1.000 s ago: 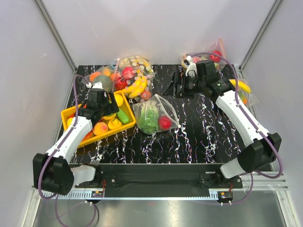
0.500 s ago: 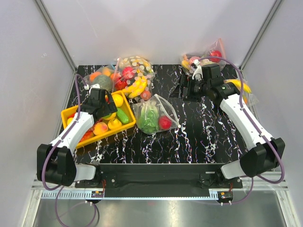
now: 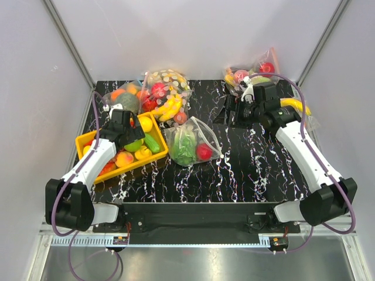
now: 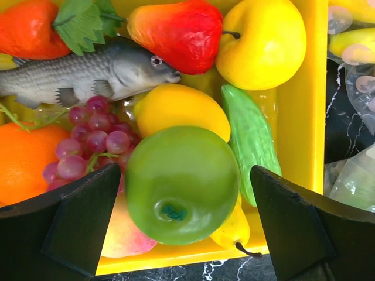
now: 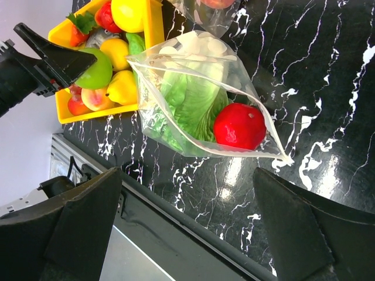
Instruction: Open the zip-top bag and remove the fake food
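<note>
The zip-top bag lies at the table's middle with a green lettuce and a red round fruit inside. The right wrist view shows the bag, lettuce and red fruit too. A green apple rests on other fruit in the yellow tray. My left gripper is open just above the apple, a jaw on each side, not touching it. My right gripper is open and empty, raised over the back right, apart from the bag.
The yellow tray also holds a fish, grapes, a cucumber, pears and oranges. A bulky dotted bag with bananas and a clear bag of fruit sit at the back left. More fruit bags lie at the back right.
My right gripper has moved right, away from the zip-top bag. My left gripper has shifted a little left over the tray, and the green apple now shows in it.
</note>
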`<state>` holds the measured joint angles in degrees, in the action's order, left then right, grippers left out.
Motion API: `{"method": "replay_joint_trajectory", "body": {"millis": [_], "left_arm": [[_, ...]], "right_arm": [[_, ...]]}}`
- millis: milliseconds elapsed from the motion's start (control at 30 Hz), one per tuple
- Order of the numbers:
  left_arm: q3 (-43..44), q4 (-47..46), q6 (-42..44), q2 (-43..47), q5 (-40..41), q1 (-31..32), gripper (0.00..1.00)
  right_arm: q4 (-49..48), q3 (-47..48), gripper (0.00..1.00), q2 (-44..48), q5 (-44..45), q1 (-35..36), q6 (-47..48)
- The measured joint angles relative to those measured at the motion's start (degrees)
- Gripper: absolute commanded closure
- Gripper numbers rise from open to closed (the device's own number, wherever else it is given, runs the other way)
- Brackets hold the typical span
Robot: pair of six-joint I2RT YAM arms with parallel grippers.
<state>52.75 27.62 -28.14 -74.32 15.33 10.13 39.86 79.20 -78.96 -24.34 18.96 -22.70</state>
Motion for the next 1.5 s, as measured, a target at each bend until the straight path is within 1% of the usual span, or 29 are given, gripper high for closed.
{"method": "replay_joint_trajectory", "body": {"millis": [133, 267, 467, 567, 700, 833, 933, 1100, 1200, 1233, 1267, 1367, 1433, 1467, 1500], "left_arm": [[1.44, 1.53, 0.72, 1.44, 2.32, 1.01, 0.01], [6.14, 2.95, 1.33, 3.58, 4.96, 4.20, 0.01], [15.96, 2.67, 1.27, 2.84, 6.62, 15.78, 0.01], [20.98, 2.10, -0.11, -1.27, 4.79, 22.03, 0.01], [27.23, 2.16, -1.95, -10.21, 2.32, 30.03, 0.01], [32.24, 3.37, -2.99, -18.16, -0.37, 35.47, 0.01], [34.56, 5.22, -3.89, -22.03, -1.49, 36.76, 0.01], [35.69, 7.80, -5.01, -24.04, -1.60, 36.26, 0.02], [37.66, 8.90, -5.40, -25.44, -1.66, 36.06, 0.11], [38.21, 9.16, -5.44, -25.99, -1.73, 36.06, 0.16], [38.58, 9.22, -5.64, -26.43, -1.88, 36.06, 0.31], [39.01, 9.99, -6.23, -27.36, -2.16, 36.06, 0.50], [39.04, 10.47, -6.38, -27.58, -2.32, 36.06, 0.58], [39.04, 10.56, -6.36, -27.63, -2.34, 36.06, 0.67], [39.04, 10.60, -6.47, -27.63, -2.47, 36.06, 0.70]], "right_arm": [[0.35, -1.18, 0.00, 1.25, 0.42, -0.28, 0.26], [0.33, -2.69, 0.00, 1.66, 0.94, -0.37, 1.27], [0.31, -5.97, 0.00, 2.82, 1.62, -0.39, 2.82], [0.26, -6.95, 0.00, 2.84, 2.71, -0.39, 2.99], [0.31, -7.85, 0.00, 3.04, 4.20, -0.42, 2.99], [0.26, -8.87, 0.00, 4.04, 6.43, -0.48, 2.91], [0.15, -10.40, 0.00, 5.92, 8.15, -0.61, 2.54], [-0.61, -12.22, 0.00, 9.11, 8.92, -0.81, 2.32], [-2.27, -13.77, 0.00, 9.68, 8.72, -0.85, 2.34], [-2.99, -14.49, 0.00, 9.68, 8.63, -0.87, 2.34], [-3.43, -15.23, 0.00, 9.64, 8.59, -0.90, 2.34], [-4.04, -16.24, 0.00, 9.05, 8.20, -1.05, 2.40], [-4.94, -16.24, 0.00, 8.04, 8.02, -1.11, 2.62], [-5.33, -16.24, 0.00, 7.48, 7.89, -1.14, 2.84], [-5.73, -16.22, 0.00, 6.82, 7.74, -1.14, 3.10]]}}
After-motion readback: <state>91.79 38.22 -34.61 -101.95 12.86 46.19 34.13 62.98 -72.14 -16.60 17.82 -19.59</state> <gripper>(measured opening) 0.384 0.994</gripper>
